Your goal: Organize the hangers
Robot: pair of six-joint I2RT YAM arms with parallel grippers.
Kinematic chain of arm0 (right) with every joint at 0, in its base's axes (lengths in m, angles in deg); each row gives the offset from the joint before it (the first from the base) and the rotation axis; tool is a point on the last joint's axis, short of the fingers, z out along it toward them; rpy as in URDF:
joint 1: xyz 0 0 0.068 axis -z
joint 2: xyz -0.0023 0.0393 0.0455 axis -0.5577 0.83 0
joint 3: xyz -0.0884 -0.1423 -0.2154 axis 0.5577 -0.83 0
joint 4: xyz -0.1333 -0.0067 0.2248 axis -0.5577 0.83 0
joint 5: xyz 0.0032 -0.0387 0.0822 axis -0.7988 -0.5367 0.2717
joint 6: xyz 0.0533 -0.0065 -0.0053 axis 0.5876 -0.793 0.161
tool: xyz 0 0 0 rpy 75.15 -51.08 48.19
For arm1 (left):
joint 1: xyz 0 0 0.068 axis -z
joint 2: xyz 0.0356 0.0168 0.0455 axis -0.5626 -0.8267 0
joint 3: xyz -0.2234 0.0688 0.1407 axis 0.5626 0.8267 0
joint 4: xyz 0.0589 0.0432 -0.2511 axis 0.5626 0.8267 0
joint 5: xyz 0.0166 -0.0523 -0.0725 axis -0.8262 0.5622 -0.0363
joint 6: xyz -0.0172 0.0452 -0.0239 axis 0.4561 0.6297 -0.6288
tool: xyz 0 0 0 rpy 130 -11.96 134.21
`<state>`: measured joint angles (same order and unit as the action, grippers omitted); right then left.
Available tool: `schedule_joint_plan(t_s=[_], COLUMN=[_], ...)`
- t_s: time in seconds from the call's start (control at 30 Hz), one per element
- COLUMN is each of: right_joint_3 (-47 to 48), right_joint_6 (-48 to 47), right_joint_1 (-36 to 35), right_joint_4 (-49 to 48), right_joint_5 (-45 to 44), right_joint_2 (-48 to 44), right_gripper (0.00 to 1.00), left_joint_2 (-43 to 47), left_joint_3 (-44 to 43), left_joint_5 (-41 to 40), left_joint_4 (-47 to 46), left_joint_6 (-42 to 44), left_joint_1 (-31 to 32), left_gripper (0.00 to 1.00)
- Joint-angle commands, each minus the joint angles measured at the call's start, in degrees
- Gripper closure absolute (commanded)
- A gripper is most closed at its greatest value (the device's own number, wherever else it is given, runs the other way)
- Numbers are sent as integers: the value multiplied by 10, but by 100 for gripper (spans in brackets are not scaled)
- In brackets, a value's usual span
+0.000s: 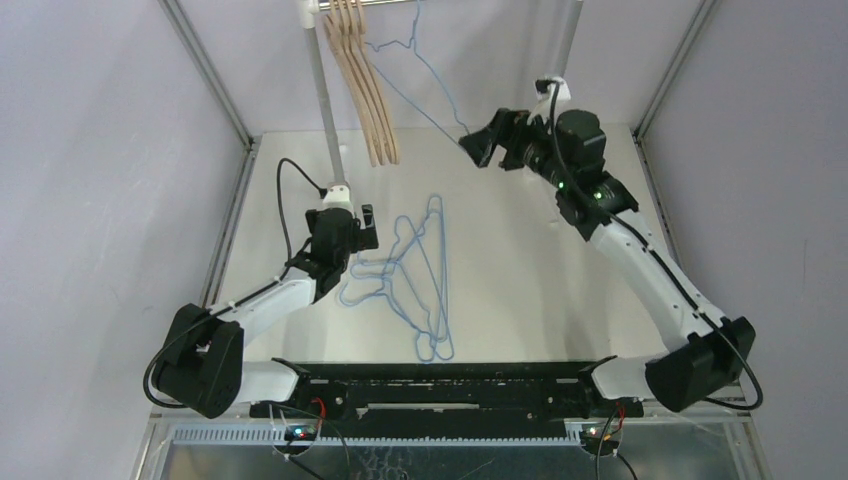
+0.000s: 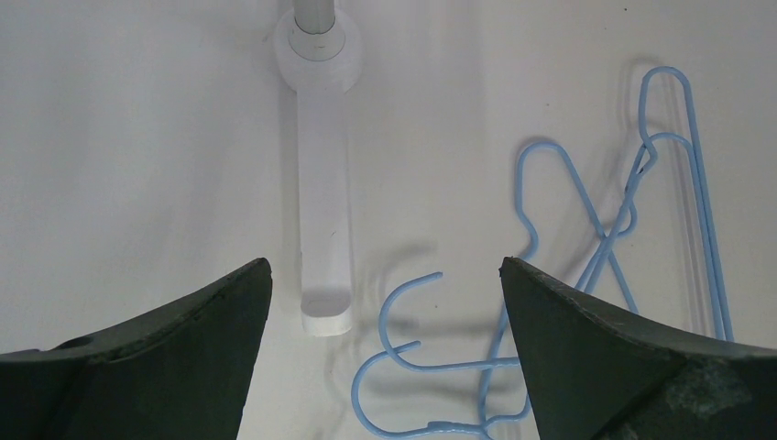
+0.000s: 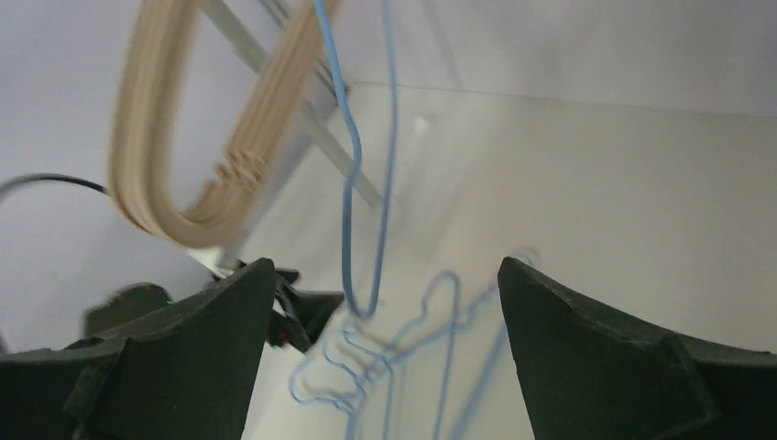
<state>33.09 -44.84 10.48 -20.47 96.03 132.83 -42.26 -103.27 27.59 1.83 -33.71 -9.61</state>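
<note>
White tabletop [image 1: 540,280], plain purple-grey walls. Thick tan wooden hangers [image 1: 365,90] and one thin light-blue wire hanger [image 1: 425,85] hang on the silver metal rack [image 1: 322,100]. A tangle of blue wire hangers [image 1: 415,275] lies by the left gripper [image 2: 385,275]. It and the right gripper [image 3: 385,275] both gape wide, empty. Wire looks light, springy and snag-prone, so I'd pinch one at the hook's neck.

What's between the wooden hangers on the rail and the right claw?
One blue wire hanger, dangling between the wooden hangers and the right claw; the top view shows it.
</note>
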Motion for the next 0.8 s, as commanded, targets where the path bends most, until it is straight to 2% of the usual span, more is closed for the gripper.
schedule_joint_plan(t_s=[0.0,0.23,0.37,0.57,0.77], right_joint_3=[-52,-138,-180,-207,-196], right_joint_6=[-102,-118,-76,-56,-49], right_joint_1=[-63,-233,-293,-326,-337], right_joint_4=[107,190,201,126,60], right_joint_5=[-166,-354,-390,-317,-256], right_joint_2=[-45,-69,-48,10,125], right_gripper=[2,2,0,1,11], left_joint_2=[15,19,25,37,59], left_joint_3=[1,3,7,14,19], left_joint_5=[-9,-15,-24,-41,-61], left_joint_4=[-17,-15,-15,-19,-13], left_joint_6=[-5,-5,-4,-11,-8], left_joint_1=[-2,-2,-2,-2,-2], left_gripper=[1,0,1,1,1])
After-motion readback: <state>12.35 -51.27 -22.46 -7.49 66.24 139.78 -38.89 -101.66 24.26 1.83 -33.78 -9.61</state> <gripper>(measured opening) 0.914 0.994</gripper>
